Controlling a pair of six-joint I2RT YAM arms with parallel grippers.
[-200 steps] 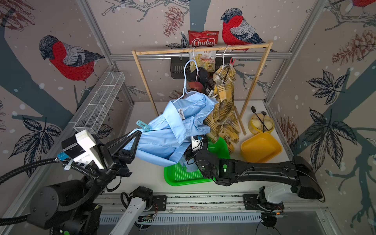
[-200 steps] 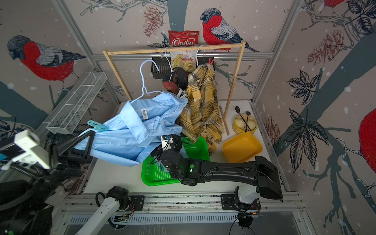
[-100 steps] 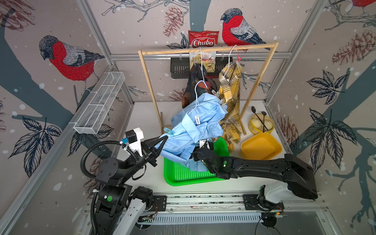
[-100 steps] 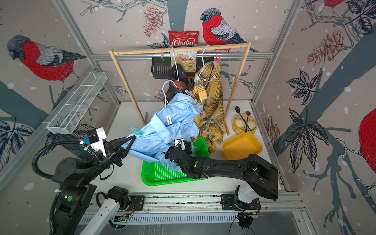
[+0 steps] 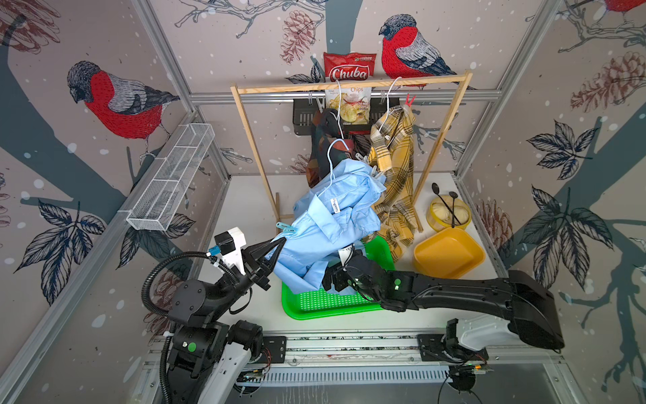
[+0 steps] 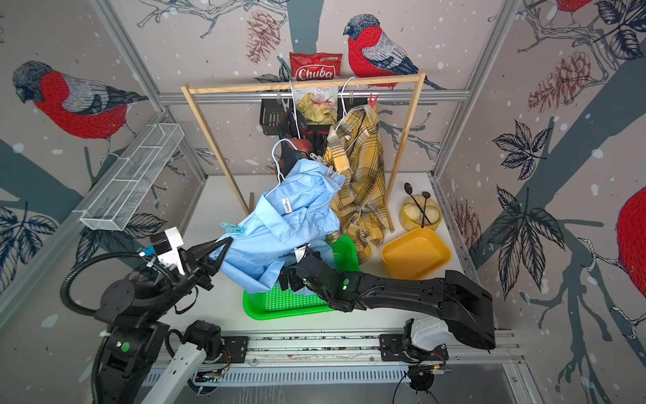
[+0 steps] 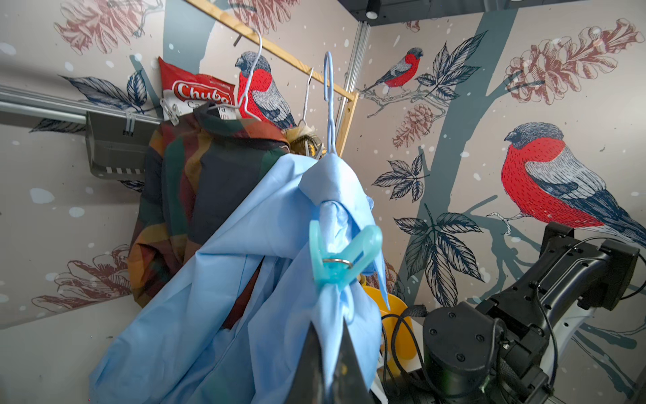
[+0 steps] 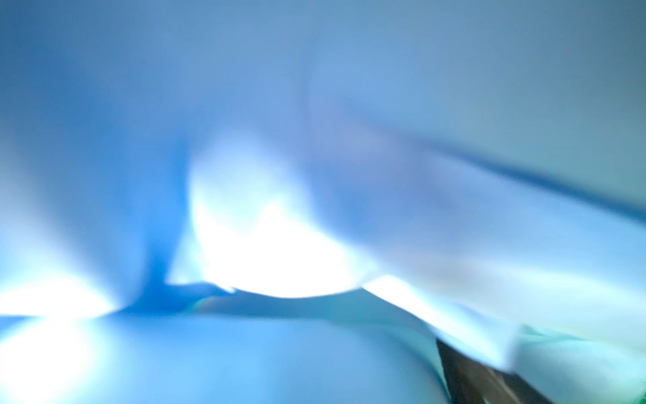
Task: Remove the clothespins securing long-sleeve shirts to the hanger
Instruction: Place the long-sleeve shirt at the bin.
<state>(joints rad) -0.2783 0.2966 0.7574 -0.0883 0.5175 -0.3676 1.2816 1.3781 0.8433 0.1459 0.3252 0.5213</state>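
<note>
A wooden rack point(image 5: 349, 84) holds a yellow plaid shirt point(image 5: 395, 168) and a dark check shirt point(image 5: 321, 147) on hangers. The light blue shirt point(image 5: 335, 224) slumps in front, its hem over a green tray point(image 5: 328, 304). The right gripper point(image 5: 330, 277) sits under that shirt, fingers spread wide and hidden by cloth. The left gripper point(image 7: 328, 360) pinches a fold of the blue shirt just below a teal clothespin point(image 7: 341, 259) clipped to it. A red clothespin point(image 5: 409, 100) sits at the plaid shirt's shoulder.
</note>
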